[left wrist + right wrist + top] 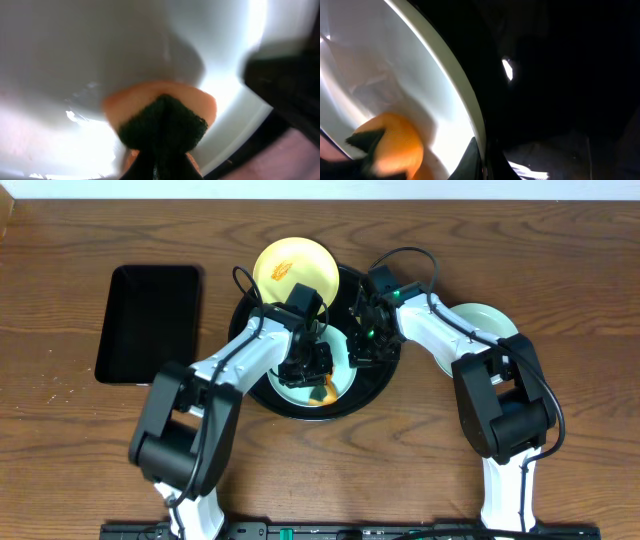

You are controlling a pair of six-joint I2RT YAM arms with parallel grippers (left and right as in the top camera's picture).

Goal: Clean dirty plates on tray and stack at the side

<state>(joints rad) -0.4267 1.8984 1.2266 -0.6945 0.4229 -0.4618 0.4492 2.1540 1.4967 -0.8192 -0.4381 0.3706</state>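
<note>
Left gripper (305, 368) pinches an orange sponge (160, 112) pressed on the mint plate (345, 383) in the round tray (375, 388), so hard rubbing may slide this plate unless the right gripper (362, 352), whose jaws are shut, steadies it.

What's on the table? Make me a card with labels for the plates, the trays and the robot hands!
round tray: black, middle of the table
yellow plate: orange smear, at the round tray's far edge
mint plate: inside the round tray
sponge: orange and dark green, pressed on the mint plate
left fingers: holding the sponge
right fingers: at the mint plate's rim, shut
second mint plate: on the table, right side, partly behind the arm
rectangular tray: black, left side
</note>
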